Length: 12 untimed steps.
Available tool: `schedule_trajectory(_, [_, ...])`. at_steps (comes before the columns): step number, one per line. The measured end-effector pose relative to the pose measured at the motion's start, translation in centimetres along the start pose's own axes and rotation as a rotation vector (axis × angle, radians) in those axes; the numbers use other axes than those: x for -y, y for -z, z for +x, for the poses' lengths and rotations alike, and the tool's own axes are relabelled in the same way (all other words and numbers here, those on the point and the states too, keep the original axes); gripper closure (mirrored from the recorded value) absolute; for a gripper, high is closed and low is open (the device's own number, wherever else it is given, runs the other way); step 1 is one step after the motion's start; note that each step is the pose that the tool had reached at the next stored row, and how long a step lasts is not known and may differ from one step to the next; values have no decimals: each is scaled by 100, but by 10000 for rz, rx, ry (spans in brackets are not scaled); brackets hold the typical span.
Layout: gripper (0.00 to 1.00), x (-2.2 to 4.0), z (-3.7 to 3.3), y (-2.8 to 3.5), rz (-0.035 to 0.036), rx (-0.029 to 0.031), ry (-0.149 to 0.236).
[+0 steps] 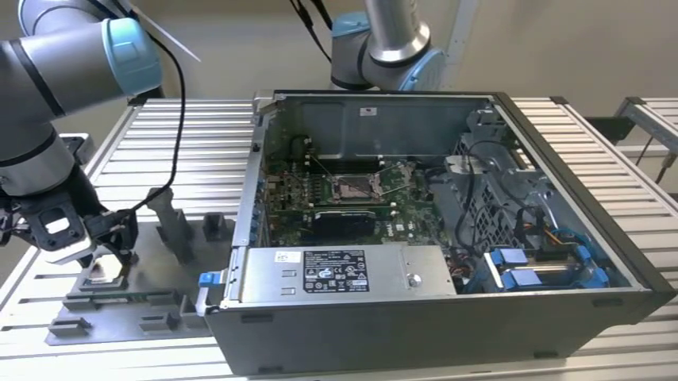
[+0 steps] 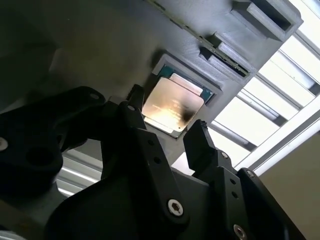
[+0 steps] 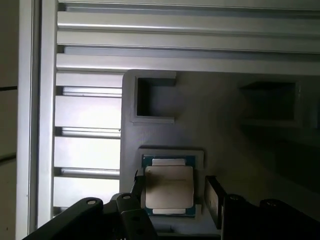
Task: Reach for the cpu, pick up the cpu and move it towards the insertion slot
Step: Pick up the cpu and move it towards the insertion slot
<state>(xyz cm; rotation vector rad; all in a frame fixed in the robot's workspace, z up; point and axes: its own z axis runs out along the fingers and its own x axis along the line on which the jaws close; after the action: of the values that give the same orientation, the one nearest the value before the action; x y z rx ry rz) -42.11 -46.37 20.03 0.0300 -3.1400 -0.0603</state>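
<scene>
Item: the cpu [image 3: 168,186], one flat square chip with a pale metal lid on a thin green-edged board. It lies face up in a shallow square recess of the grey fixture block [image 3: 220,125]. The block sits on the slatted surface [image 1: 190,135] at the exterior view's left, well apart from the insertion slot [image 1: 355,186] inside the open computer case [image 1: 445,317]. Handling, as I judge it: light, rigid, smooth-topped and likely slippery, with a delicate underside; best taken by two opposite side edges, squarely and gently, never by the corners. State of the tool [image 3: 173,182]: low over the recess, its black fingers [image 3: 213,197] spread and standing one on each side of the chip, one close against an edge, the other just beside. Nothing is pinched yet, and the chip looks seated flat.
</scene>
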Motion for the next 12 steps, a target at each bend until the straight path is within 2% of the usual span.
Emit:
schedule_trajectory(5, [0,0,44,-33,0,0,0])
schedule_trajectory(12, [0,15,48,-88,1,-2,0])
